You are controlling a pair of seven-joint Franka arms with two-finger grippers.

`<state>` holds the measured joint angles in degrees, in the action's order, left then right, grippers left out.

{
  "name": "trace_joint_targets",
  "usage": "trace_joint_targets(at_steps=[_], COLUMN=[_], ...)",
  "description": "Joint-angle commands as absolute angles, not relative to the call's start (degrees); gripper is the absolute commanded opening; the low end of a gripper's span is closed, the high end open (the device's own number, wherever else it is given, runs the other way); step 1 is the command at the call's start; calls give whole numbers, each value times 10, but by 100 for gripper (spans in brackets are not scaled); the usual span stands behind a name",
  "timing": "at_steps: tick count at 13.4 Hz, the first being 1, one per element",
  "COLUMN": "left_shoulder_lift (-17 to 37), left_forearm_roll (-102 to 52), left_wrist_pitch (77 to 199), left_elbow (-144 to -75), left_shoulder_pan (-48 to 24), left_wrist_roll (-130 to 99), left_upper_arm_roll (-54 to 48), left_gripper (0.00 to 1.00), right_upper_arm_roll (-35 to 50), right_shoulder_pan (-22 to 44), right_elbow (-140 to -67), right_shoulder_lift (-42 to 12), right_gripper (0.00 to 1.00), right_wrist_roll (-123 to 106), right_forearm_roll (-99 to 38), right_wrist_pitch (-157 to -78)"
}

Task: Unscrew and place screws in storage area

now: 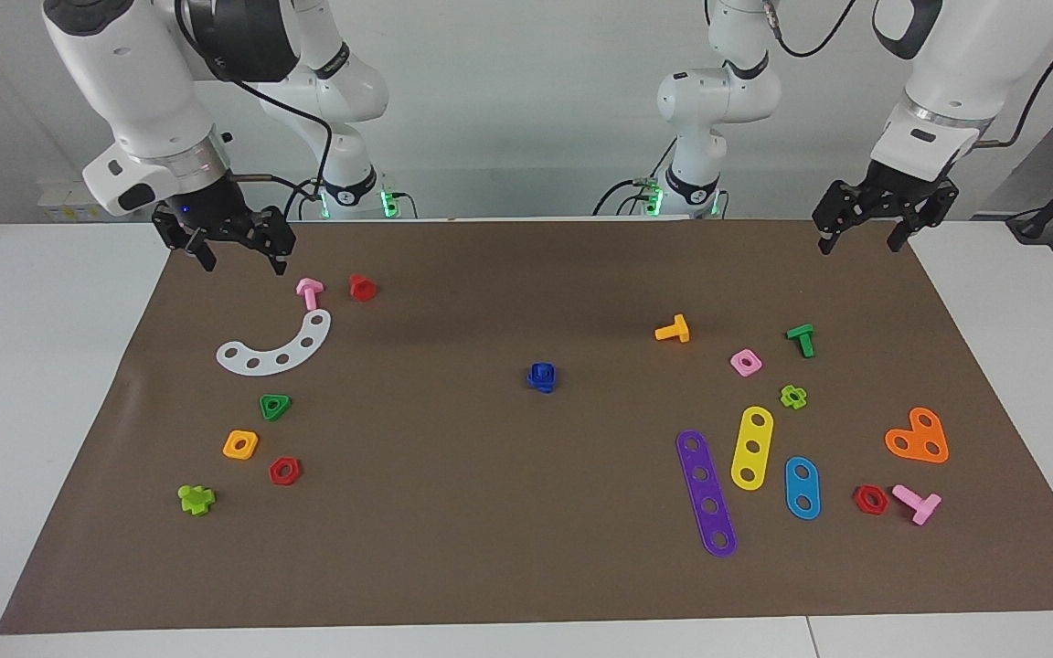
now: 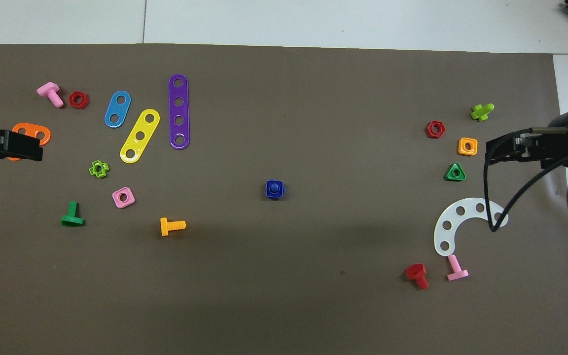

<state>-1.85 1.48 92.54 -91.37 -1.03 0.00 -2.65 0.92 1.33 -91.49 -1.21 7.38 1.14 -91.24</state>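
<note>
Left tool (image 1: 858, 239) and right tool (image 1: 234, 259) apparently open, empty.

Glossy plastic screw (image 1: 542, 376) on matt brown mat (image 1: 490, 530).

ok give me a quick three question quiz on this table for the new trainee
1. True or false: the dark-blue screw sits alone in the middle of the brown mat, threaded into a blue nut.
2. Multiple choice: which piece lies right beside the white curved strip, nearer to the robots? A) pink bolt B) purple strip C) orange heart plate
3. Fill in: the left gripper and the right gripper both hang in the air with fingers ____, holding nothing.

Key: 1 true; 2 A; 3 open
</note>
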Motion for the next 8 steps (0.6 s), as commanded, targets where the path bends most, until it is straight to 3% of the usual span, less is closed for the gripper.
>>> trace_joint_targets(at_steps=[1,6,8], left_shoulder_lift=[-34,-54,-35], left_forearm_roll=[26,-22,-61], left_wrist_pitch=[937,968,992], left_elbow=[-939,-999,-1010], left_shoulder_pan=[-12,-32,-67], left_wrist_roll=[6,29,-5], left_upper_arm_roll=[-26,-28,-28], left_gripper=[100,99,95], right_upper_arm_roll=[10,10,10], right_shoulder_pan=[10,10,10], right_elbow=[-912,-912,-912], right_shoulder_lift=[-13,-12,-13], right_gripper=[100,100,100], right_wrist_roll=[56,56,56], right_forearm_roll=[-4,-4,-4], right_wrist_pitch=[-908,-908,-908])
